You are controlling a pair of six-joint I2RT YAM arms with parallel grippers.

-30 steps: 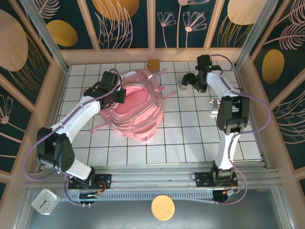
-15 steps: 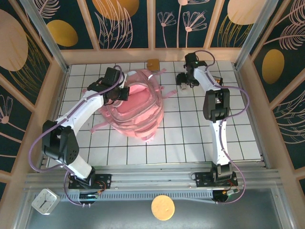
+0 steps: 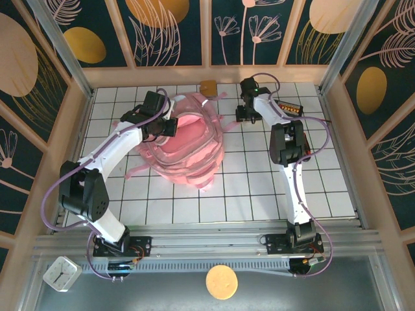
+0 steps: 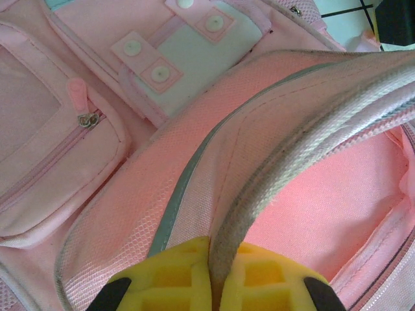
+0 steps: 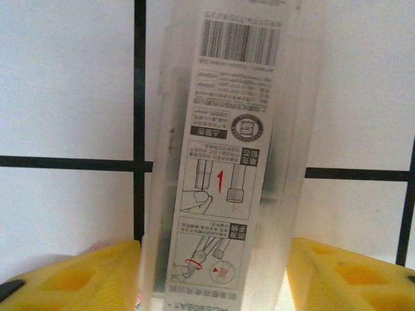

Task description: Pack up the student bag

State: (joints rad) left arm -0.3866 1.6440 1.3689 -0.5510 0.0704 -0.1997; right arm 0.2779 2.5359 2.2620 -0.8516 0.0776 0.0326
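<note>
One student bag [image 3: 188, 146], long axis near-to-far

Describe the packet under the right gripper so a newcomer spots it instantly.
Right of the big pink backpack, on the white tiled table, the right gripper straddles a slim packet. It is see-through plastic with a white barcode-and-diagram label, unlike the brown square and dark box nearby.

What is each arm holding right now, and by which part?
Left fingers pinch the student bag by its opening rim. Right fingers straddle a clear labelled box; whether they grip it cannot be told.
</note>
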